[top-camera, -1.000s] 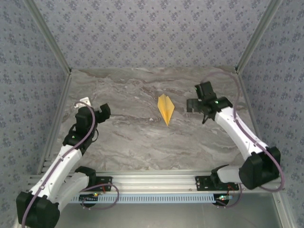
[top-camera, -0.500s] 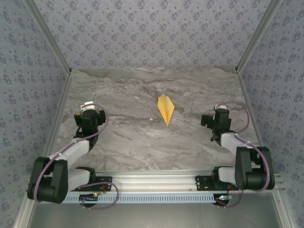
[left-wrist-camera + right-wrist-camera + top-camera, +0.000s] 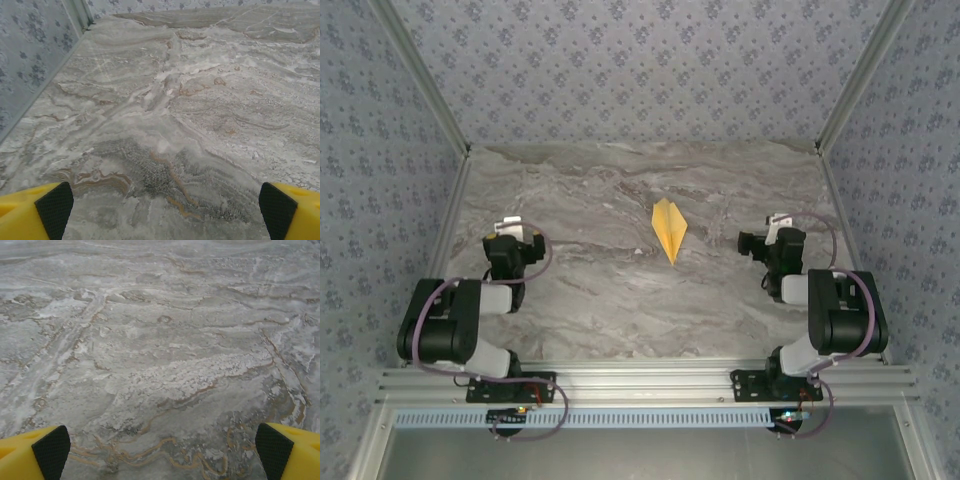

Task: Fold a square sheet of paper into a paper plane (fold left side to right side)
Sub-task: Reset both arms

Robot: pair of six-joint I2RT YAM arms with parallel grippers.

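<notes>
**Lying mid-surface: finished paper plane, both grippers wide open and empty**

The yellow paper plane (image 3: 669, 230) sits on the marble surface (image 3: 590, 300) about centre, slightly toward the far side. Its pointed tip faces the near edge. It is too small from above to read the creases or tell whether the wings lie flat.

The left gripper (image 3: 512, 240) is near the left side and the right gripper (image 3: 770, 242) near the right side. Both are well apart from the plane, which lies between them. From above the fingers are hard to make out under the black wrist bodies and cables, so the gap can't be read there.

In the left wrist view, the left gripper (image 3: 166, 212) has its yellow fingers (image 3: 20, 215) with black pads (image 3: 55, 209) cut off at the bottom corners. They are spread fully, with only bare surface between them. The patterned wall (image 3: 30, 45) is at upper left.

In the right wrist view, the right gripper (image 3: 162, 450) is framed the same way, fingers spread fully, holding nothing. Whether the fingertips touch the surface cannot be told.
</notes>
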